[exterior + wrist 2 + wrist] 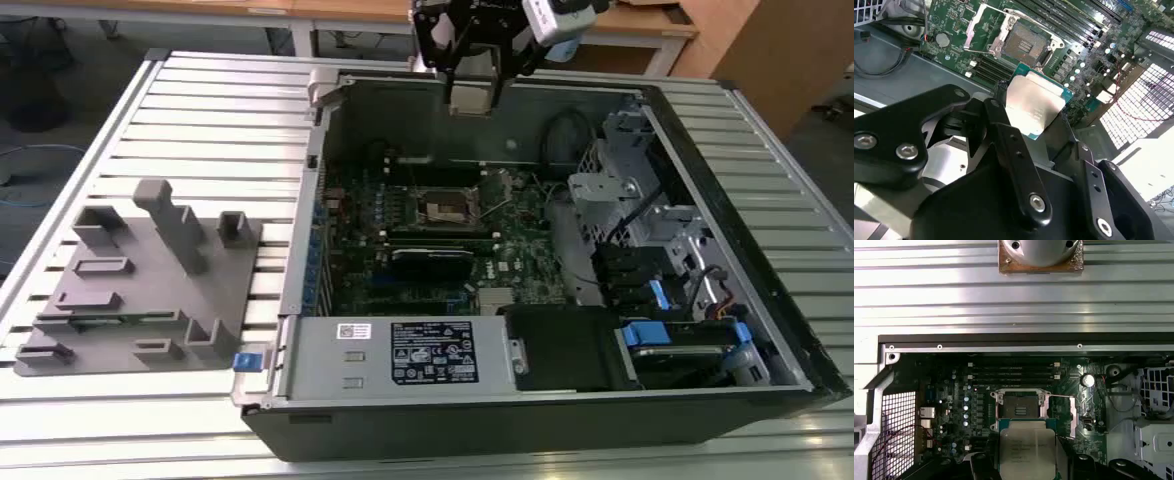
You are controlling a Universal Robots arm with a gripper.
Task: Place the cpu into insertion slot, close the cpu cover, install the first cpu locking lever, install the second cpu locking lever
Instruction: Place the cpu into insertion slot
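- The gripper [474,92] hangs high over the far edge of the open computer case [534,415].
- It is clenched on the cpu [474,100], which sits between its two black fingers [1009,145].
- In both wrist views the cpu [1034,100] shows its flat silvery-grey top with a thin green rim around it.
- The fingers press on two opposite sides of the chip [1026,447].
- The cpu is up in the air and touches nothing but the gripper.
- The insertion slot [447,207] lies on the green motherboard [527,250], in the middle of the case.
- The slot is well apart from the cpu and lower down.
- In the second wrist view the slot [1024,45] is open, and its small tan pins are plain to see.
- The cpu cover [972,29] is swung up and stands at one side of the slot.
- In the first wrist view the slot [1020,405] lies just past the edge of the held chip.
- The case lies on its side on a silver table [214,90] made of long metal slats.
- A grey holder tray [147,300] rests on the table at the exterior view's left, beside the case.
- A grey power supply box [400,350] with a dark label sits in the near part of the case.
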